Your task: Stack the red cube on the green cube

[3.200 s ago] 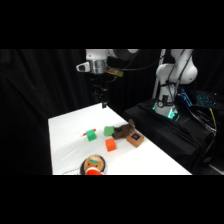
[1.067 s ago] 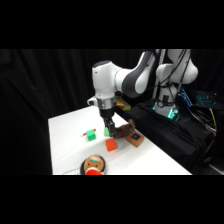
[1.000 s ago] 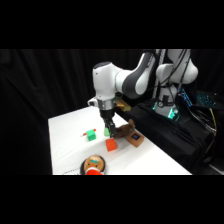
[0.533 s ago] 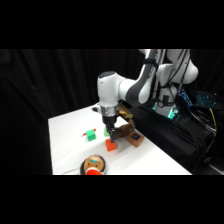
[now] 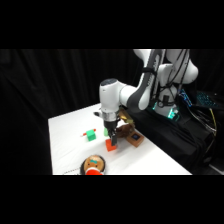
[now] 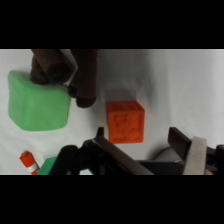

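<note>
White table [image 5: 65, 145] against black curtains; arm reaching in from the upper right, gripper [image 5: 112, 141] low over the table's middle.

Red cube [image 6: 125, 122]: flat on the table, square to the wrist camera, sitting in the gap between the two fingers. In the side view the red cube [image 5: 110, 145] shows right at the fingertips. Fingers are spread wider than the cube and hold nothing; one finger [image 6: 180, 141] stands clear of the cube's side, the other comes up close to its lower corner. Judgement: the spread is there to straddle the cube before closing, so this is the pre-grasp alignment step.

Green cube [image 5: 90, 134]: alone on the table, near the red cube but apart from it, on the side away from the arm's base. Nothing on top of it, so the stack is not yet made.

Paler green block [image 6: 38, 100] lies beside the red cube, not touching, partly overlapped by a dark brown object [image 6: 70, 70]. Round tan toy [image 5: 93, 165] with red base sits at the table's near edge, well out of the way.

Risk, as a judgement: the brown object close to the cube may crowd the finger closing on that side.
</note>
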Motion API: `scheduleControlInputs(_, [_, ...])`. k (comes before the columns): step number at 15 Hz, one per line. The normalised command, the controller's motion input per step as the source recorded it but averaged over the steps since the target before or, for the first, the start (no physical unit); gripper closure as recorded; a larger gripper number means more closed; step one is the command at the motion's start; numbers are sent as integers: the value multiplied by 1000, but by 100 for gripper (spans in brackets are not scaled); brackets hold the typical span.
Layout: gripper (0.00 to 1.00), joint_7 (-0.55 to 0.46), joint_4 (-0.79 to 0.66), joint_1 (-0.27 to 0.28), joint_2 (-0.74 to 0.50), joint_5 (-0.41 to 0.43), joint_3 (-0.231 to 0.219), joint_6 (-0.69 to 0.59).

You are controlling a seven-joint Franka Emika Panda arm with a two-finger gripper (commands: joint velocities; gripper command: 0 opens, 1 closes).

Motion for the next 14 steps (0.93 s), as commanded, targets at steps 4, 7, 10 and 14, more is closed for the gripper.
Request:
scheduleControlInputs(4, [0,142,24,119,92,-66,-121,185])
scheduleControlInputs(7, [0,103,61,113,114,-18,-67,158])
scheduleControlInputs(10, [0,106,98,125,147,-13,-69,153])
scheduleControlInputs(14, [0,113,98,131,131,-29,-112,161])
